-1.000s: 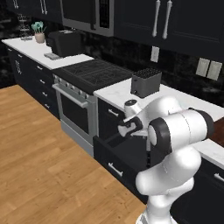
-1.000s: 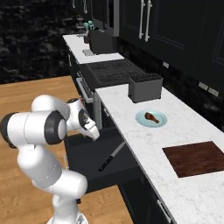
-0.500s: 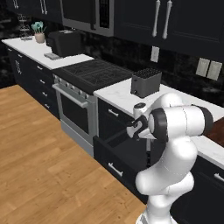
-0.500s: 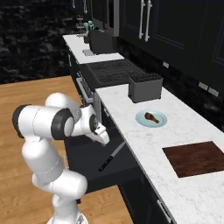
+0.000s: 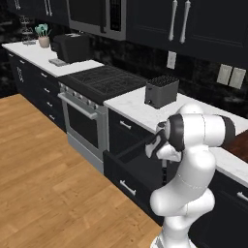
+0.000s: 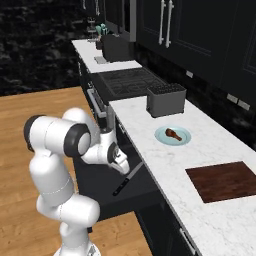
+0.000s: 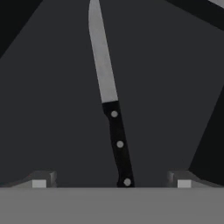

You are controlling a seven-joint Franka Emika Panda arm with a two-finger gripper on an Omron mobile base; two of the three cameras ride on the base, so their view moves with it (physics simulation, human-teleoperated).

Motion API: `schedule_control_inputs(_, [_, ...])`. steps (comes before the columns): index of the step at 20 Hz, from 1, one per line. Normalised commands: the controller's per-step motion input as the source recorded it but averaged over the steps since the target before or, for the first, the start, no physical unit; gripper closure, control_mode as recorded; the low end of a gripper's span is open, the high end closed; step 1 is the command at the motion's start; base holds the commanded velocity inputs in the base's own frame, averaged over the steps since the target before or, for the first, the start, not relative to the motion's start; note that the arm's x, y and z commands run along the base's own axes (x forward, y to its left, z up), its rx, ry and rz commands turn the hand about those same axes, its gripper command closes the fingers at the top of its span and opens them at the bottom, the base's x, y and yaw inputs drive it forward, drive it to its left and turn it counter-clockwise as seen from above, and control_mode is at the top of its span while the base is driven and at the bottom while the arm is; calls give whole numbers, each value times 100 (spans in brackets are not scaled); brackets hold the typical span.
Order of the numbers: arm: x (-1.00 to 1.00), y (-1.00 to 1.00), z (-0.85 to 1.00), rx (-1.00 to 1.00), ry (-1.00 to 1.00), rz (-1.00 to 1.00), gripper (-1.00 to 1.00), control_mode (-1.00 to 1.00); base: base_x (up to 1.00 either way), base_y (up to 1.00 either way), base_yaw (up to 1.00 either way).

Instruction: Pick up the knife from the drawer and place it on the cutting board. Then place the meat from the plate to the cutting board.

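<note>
Black-handled knife lies flat on the floor of the open drawer, blade pointing away from the hand. We read the arm as bent low over the drawer so the gripper lines up w/ the handle for a pick. Jaws wide apart, one each side of the handle end; nothing held, no contact seen. Meat sits on the plate by the knife block; cutting board bare, further along the counter.
</note>
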Motion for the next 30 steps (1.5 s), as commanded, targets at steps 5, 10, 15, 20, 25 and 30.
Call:
schedule_control_inputs(5, [-18, -5, -2, 6, -15, 3, -100, -100, 0, 0, 0])
schedule_control_inputs(10, [-8, -2, 0, 1, -12, 2, -100, -100, 0, 0, 0])
schedule_control_inputs(15, [0, 0, -4, 0, -6, 0, -100, -100, 0, 0, 0])
schedule_control_inputs(20, [0, 0, -14, 0, -1, 0, -100, -100, 0, 0, 0])
schedule_control_inputs(25, [-6, -6, -18, 0, 0, 0, -100, -100, 0, 0, 0])
schedule_control_inputs(30, [0, -12, -27, 0, 0, 0, -100, -100, 0, 0, 0])
